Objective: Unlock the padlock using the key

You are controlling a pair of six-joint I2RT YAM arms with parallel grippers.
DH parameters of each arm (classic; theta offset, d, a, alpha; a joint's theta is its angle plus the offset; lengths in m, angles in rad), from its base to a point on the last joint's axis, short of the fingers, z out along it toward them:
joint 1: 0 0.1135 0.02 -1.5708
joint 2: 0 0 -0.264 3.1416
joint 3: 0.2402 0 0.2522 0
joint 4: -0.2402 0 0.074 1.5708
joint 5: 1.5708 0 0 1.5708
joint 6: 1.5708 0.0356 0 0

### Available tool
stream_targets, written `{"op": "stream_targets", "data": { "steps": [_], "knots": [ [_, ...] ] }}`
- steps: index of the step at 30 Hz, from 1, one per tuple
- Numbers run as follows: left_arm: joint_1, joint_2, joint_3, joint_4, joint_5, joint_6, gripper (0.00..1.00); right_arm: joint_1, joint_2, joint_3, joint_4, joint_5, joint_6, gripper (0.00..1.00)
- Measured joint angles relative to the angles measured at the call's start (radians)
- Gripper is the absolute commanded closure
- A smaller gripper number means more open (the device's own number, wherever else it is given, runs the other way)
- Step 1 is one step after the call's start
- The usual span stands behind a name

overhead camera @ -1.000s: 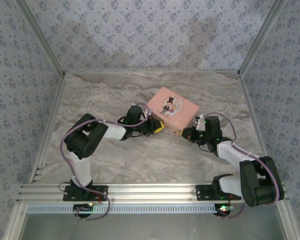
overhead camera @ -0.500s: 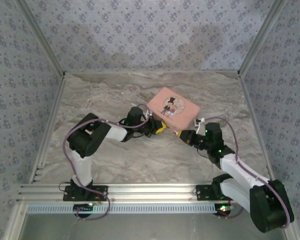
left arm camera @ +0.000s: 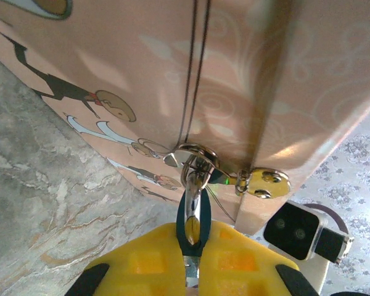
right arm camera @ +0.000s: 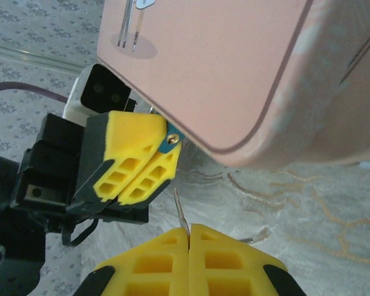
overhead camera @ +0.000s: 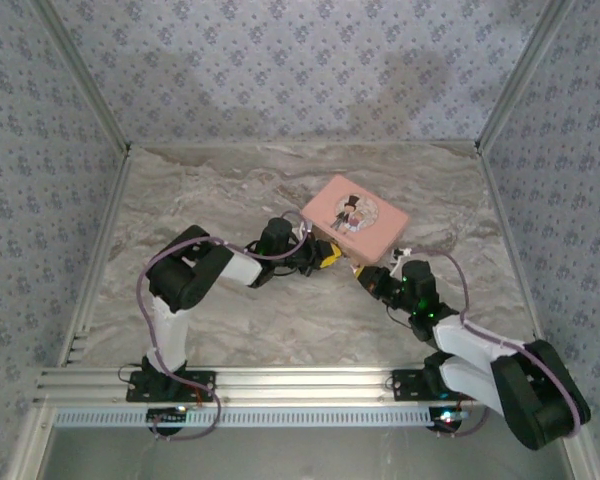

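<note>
- While both arms meet at the near side of the pink box [overhead camera: 355,222] in the top view, we see the left gripper [overhead camera: 326,255] against it and the right gripper [overhead camera: 365,280] just beside.
- Left wrist: fingers [left arm camera: 142,265] clamped tight on the padlock [left arm camera: 193,217], hanging from the box clasp [left arm camera: 194,159].
- Right wrist: fingers [right arm camera: 154,262] pinched closed on the key [right arm camera: 180,213], tip up, near the left gripper, not touching.

Laboratory test enclosure: marble-look desk [overhead camera: 200,190] boxed in by patterned wall panels [overhead camera: 280,70], aluminium frame rails [overhead camera: 300,380] carrying two bolted robot arms [overhead camera: 175,290].
</note>
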State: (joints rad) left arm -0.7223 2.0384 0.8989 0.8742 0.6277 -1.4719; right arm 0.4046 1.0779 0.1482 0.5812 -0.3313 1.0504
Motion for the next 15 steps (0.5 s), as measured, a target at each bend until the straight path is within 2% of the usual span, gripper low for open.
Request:
{"op": "stream_targets", "data": {
  "steps": [5,15],
  "knots": [
    [0.0,0.0,0.002,0.0,0.0,-0.012,0.95,0.0,0.121,0.0,0.127,-0.001,0.039,1.0],
    [0.0,0.008,0.002,0.018,0.0,-0.03,0.95,0.0,0.26,0.005,0.298,-0.006,0.087,1.0]
  ]
}}
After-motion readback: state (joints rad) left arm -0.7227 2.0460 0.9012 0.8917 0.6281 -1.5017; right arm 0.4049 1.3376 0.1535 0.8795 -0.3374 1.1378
